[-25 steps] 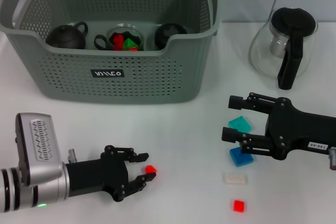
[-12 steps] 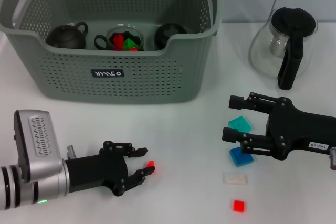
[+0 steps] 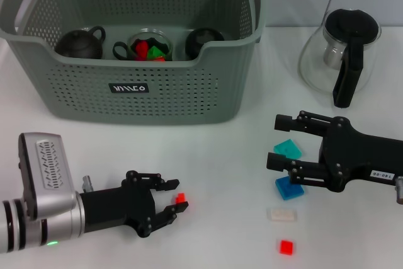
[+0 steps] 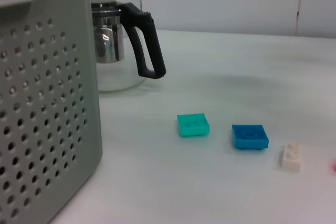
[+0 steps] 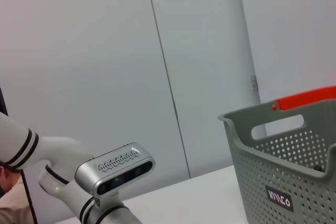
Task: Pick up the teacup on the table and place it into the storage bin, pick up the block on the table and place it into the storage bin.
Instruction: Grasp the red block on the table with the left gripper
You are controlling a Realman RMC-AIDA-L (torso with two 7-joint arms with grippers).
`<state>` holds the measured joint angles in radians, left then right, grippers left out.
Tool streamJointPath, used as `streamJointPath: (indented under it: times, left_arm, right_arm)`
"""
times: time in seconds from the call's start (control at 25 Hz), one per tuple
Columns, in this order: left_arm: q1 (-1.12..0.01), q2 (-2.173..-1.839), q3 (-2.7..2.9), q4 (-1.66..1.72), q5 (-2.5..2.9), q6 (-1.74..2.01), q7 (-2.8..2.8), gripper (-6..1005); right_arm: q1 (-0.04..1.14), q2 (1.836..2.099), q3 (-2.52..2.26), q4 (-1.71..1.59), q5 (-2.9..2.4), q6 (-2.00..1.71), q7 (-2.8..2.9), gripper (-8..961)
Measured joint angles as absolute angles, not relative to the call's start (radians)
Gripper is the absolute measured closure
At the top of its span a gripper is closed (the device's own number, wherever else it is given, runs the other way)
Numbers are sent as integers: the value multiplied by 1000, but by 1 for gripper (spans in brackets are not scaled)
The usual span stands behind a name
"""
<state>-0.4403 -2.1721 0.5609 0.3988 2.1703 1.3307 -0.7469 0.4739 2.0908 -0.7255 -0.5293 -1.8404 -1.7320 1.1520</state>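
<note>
The storage bin is a grey perforated basket at the back left. Inside it sit two dark vessels and a glass cup with coloured pieces. No teacup stands on the table. Low at the front left, my left gripper is open, and a small red block lies between its fingertips. At the right, my right gripper hangs open beside a teal block. The left wrist view shows the bin wall and the teal block.
A blue block, a white block and a second red block lie under and in front of the right arm. A glass pitcher with a black handle stands at the back right.
My left gripper has shifted slightly, and its fingertips now sit closer around the small red block. The right arm has not moved.
</note>
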Motion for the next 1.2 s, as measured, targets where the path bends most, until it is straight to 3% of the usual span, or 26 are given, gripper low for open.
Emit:
streamJointPath:
  times: [1.2]
  left_arm:
    - [-456, -2174, 577, 382, 2177, 1302, -749, 601]
  right_arm:
    - [472, 2091, -726, -529, -1841, -1732, 1152, 150]
